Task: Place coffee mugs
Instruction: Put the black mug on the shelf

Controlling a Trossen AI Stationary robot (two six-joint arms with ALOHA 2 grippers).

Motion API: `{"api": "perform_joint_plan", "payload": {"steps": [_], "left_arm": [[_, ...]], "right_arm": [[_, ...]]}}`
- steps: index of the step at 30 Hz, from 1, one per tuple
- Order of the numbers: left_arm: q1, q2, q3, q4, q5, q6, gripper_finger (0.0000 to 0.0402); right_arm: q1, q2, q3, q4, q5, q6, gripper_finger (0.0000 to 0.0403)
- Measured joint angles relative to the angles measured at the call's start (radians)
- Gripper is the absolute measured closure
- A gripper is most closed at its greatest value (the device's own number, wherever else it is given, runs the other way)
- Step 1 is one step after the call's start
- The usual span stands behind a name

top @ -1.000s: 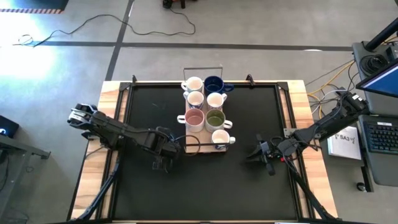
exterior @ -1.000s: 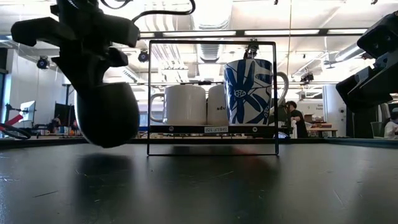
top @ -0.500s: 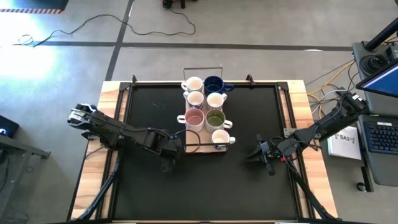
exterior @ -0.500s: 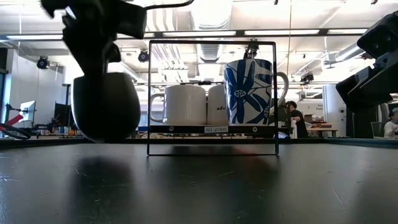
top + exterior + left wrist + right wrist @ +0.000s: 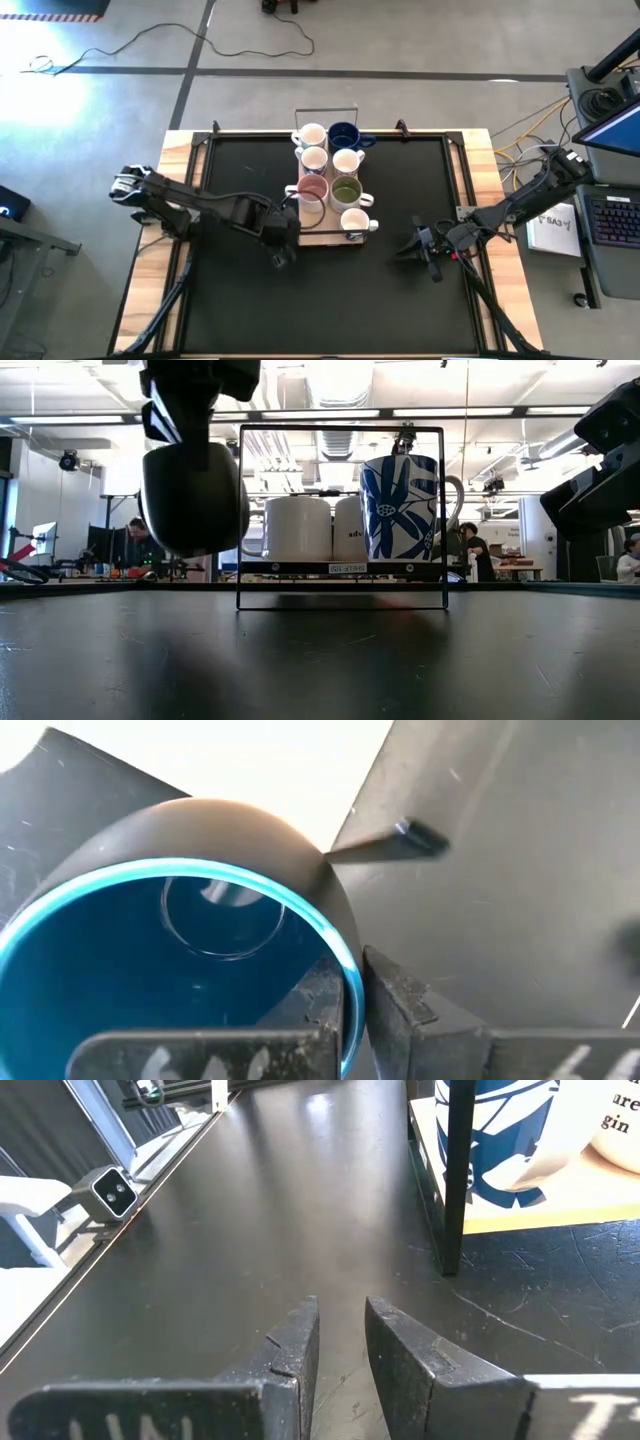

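With our left gripper (image 5: 283, 232) pinching the dark mug (image 5: 193, 500) at centre frame, we should lower it level into the rack's (image 5: 340, 515) empty slot.

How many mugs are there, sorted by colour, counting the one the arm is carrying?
White or cream: 4
White with pink inside: 1
Olive green: 1
Dark blue in the rack: 1
Dark mug with blue inside, held in the left tool: 1
Total: 8

You have open black mat (image 5: 240, 300) on the near side; far ahead, the wire rack (image 5: 342, 520) full of mugs (image 5: 330, 165) blocks your way.
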Motion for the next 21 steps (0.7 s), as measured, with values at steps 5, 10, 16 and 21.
{"api": "perform_joint_plan", "payload": {"steps": [5,10,16,21], "left_arm": [[0.043,0.000,0.011,-0.019,0.021,0.039,0.0393],[0.077,0.000,0.013,-0.020,0.072,0.074,0.0392],[0.125,0.000,0.023,-0.001,0.146,0.126,0.0392],[0.157,0.000,0.032,0.001,0.149,0.177,0.0392]], "right_arm": [[0.000,0.000,0.000,0.000,0.000,0.000,0.0328],[0.000,0.000,0.000,0.000,0.000,0.000,0.0328],[0.000,0.000,0.000,0.000,0.000,0.000,0.0328],[0.000,0.000,0.000,0.000,0.000,0.000,0.0328]]}}
